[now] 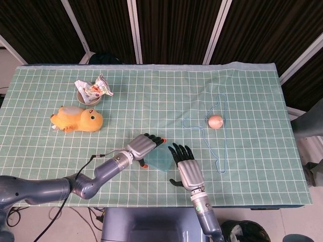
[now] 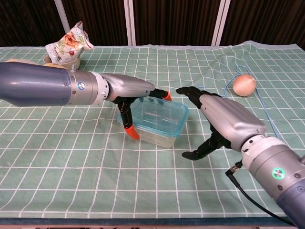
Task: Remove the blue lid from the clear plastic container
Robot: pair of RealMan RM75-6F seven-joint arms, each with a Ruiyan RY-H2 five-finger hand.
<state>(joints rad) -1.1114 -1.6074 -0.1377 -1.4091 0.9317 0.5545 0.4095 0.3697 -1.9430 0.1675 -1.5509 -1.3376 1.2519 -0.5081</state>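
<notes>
Lid (image 2: 161,112) still sits on the clear container (image 2: 155,133), near the table's front edge on the green checked cloth (image 2: 143,191). We judge both light, stiff and slippery, so we'd lift at the lid's rim. Our left hand (image 2: 131,95) grips the container; our right hand (image 2: 224,117) hovers just beside it, fingers spread, holding nothing.

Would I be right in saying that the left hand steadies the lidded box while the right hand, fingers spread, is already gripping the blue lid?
Not quite. The right hand is not gripping the blue lid: the chest view shows it open beside the box, with a gap to it. The left hand does steady the lidded box.
</notes>
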